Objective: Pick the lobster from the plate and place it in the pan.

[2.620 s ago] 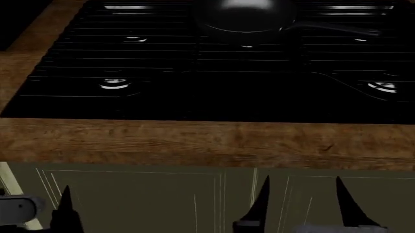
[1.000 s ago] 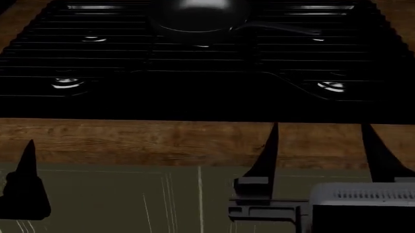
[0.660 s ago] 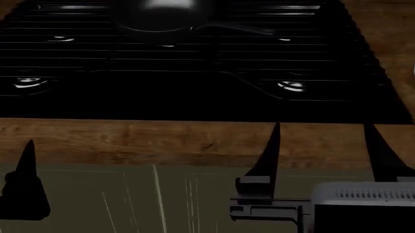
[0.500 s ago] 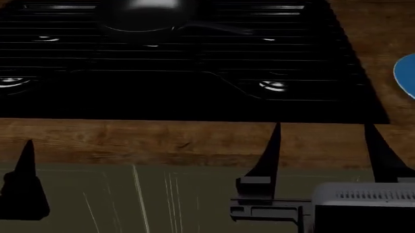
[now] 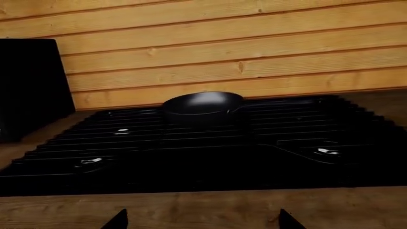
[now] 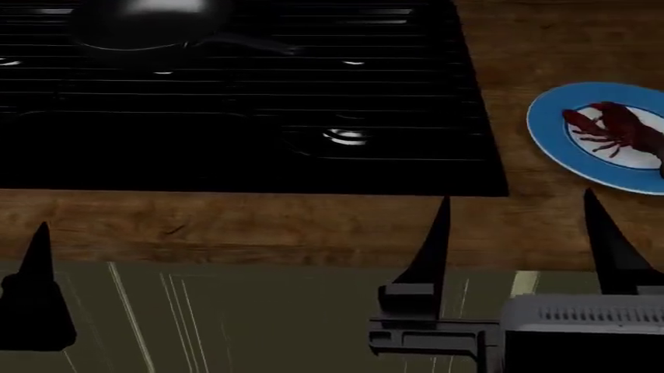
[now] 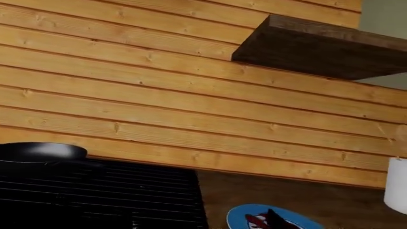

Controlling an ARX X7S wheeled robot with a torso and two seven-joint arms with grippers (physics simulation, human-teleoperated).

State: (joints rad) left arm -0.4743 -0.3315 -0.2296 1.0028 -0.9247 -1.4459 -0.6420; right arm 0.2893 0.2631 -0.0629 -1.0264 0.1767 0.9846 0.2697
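Note:
The dark red lobster lies on the blue-rimmed plate on the wooden counter, right of the stove. Both show low in the right wrist view, the plate and the lobster, partly behind a fingertip. The glossy black pan sits at the back of the stove, handle pointing right; it also shows in the left wrist view and the right wrist view. My right gripper is open and empty at the counter's front edge, short of the plate. My left gripper is open and empty.
A black stovetop with grates fills the counter left of the plate. A wooden plank wall stands behind it, with a dark shelf. A white object stands at the far right. A black block stands left of the stove.
The head view has swung right: stove and pan slid left in the picture, and the plate with the lobster came into view at the right. Both grippers keep their pose.

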